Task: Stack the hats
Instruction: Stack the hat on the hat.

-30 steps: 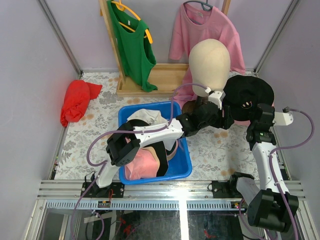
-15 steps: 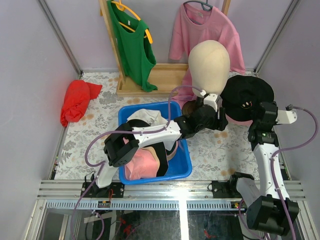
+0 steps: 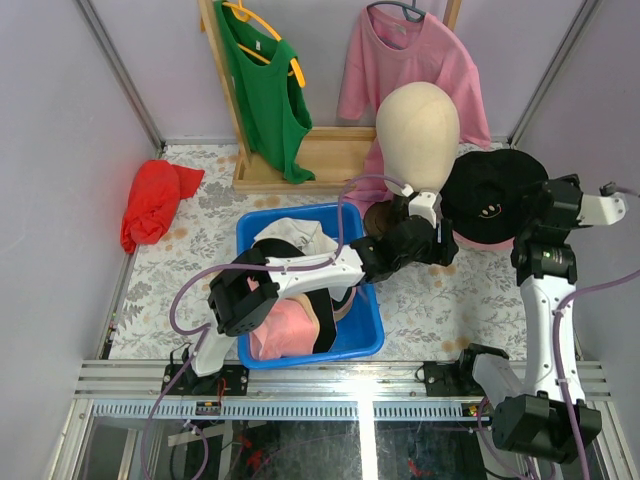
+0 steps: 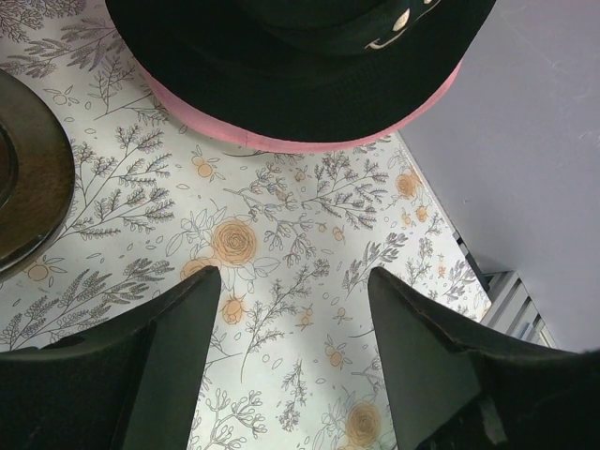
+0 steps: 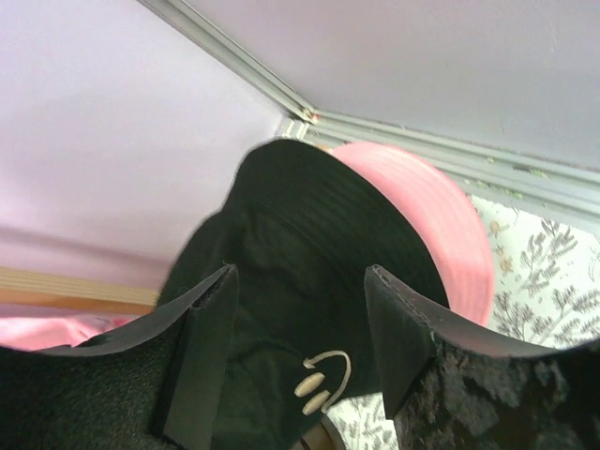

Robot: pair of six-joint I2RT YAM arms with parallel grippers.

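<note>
Left hand is spread with nothing between its fingers. I see it hanging over bare floral table, just in front of the mannequin head and a little to its right. The head's dark brown base shows at the left edge of my wrist view.

Far left of the head, a red cloth bundle lies against the wall. A green top hangs on a wooden rack to the left of the head and behind it.

Left of the head and in front of it sits the blue bin, with my left arm stretched across it. Inside I make out a white hat at the end nearest the head. At the end farthest from the head is a pink hat, with a black hat beside it.

A pink shirt hangs directly behind the head.

Just right of the head, the stack rests on the table: a black bucket hat sits on top of a pink brimmed hat, whose rim peeks out beneath.

Right hand is farthest right of the head, at the stack's outer edge. Its fingers are spread and pinch nothing, and the black bucket hat shows between them. I cannot tell whether the tips touch it.
</note>
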